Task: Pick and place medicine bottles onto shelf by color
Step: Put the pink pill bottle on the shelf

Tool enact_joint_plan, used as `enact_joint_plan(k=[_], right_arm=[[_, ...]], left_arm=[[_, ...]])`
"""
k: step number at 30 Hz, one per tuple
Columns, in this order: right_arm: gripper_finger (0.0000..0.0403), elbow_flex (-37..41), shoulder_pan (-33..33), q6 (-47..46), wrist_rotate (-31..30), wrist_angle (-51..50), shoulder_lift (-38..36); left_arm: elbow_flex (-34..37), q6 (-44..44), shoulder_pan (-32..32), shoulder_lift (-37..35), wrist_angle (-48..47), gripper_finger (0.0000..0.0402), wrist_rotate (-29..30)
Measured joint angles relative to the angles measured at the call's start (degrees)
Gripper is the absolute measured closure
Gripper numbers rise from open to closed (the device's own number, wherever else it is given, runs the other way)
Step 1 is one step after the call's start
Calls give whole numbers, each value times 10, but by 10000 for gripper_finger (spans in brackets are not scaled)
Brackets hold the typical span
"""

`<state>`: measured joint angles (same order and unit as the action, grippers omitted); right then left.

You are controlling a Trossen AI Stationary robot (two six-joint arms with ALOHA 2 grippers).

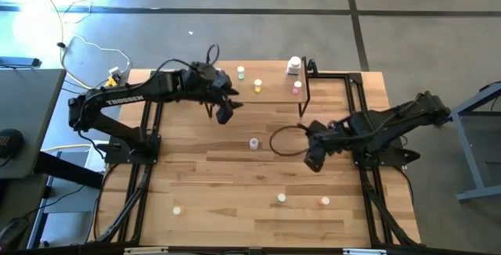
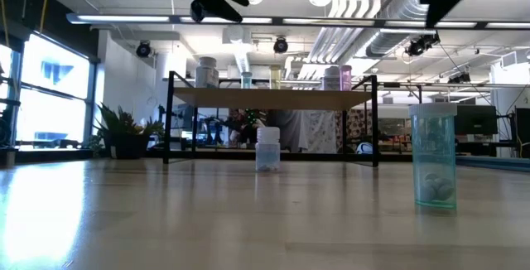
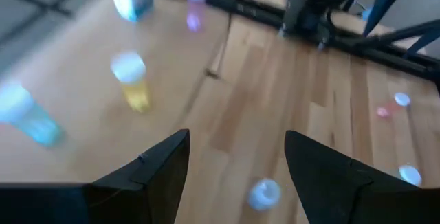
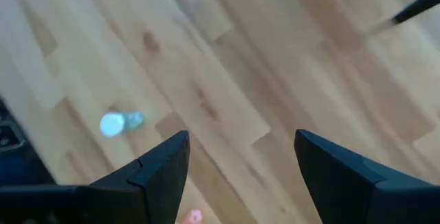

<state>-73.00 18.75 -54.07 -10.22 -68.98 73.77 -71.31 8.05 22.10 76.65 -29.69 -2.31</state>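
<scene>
High view: the left gripper (image 1: 225, 113) hangs with fingers spread and empty, off the shelf's (image 1: 274, 92) front-left corner. The right gripper (image 1: 315, 159), also spread and empty, hovers over the table (image 1: 235, 200) right of its middle. On the shelf stand 5 bottles: a pale blue bottle (image 1: 241, 72), a yellow bottle (image 1: 257, 86), a pink bottle (image 1: 297, 89), a large white bottle (image 1: 293, 66) at its far edge and another at its left. A clear bottle (image 1: 254, 143) stands mid-table; 3 more sit near the front edge.
</scene>
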Motion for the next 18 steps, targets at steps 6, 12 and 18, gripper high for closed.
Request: enact_joint_plan(k=[6,12,18], right_arm=[[149,62,78,-53,8,34,-31],[149,104,168,-94,13,57,-31],[149,158,247,-117,16,128,-31]], left_arm=[[55,66,-58,1,29,174,17],[80,118,-135,1,61,174,81],[81,158,-200,1,55,174,118]])
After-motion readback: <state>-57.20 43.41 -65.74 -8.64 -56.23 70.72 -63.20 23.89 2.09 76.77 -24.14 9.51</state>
